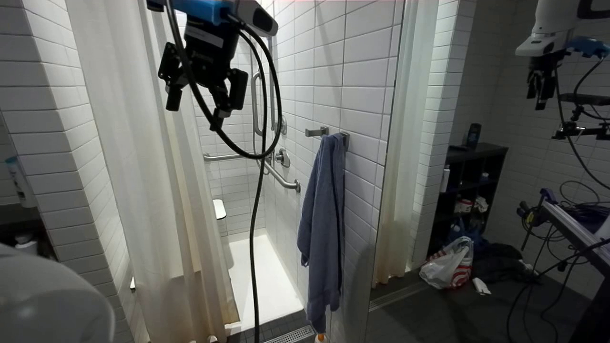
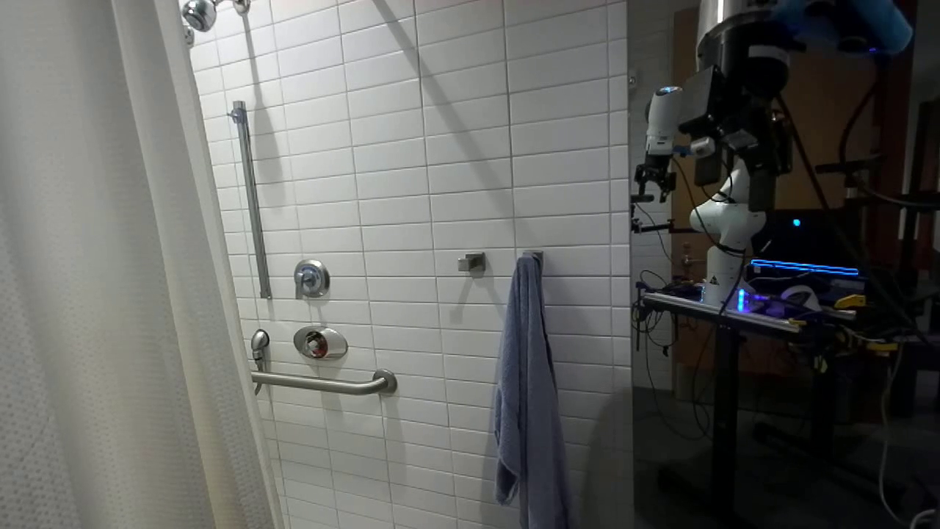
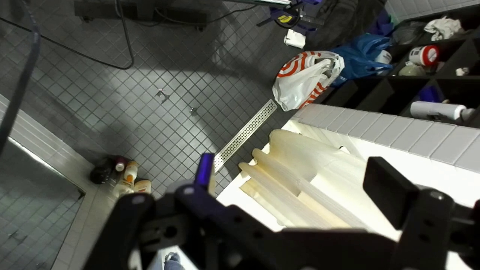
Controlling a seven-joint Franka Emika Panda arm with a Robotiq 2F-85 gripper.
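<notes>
Pale curtain (image 2: 110, 279) hangs downward, its long axis near vertical.

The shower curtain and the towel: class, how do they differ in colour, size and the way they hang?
Colour: the shower curtain is pale cream; the towel is greyish blue.
Size: the shower curtain is clearly larger than the towel.
Hanging: the towel is bunched at a wall hook, while the shower curtain runs up out of view.
Both hang in folds.
</notes>
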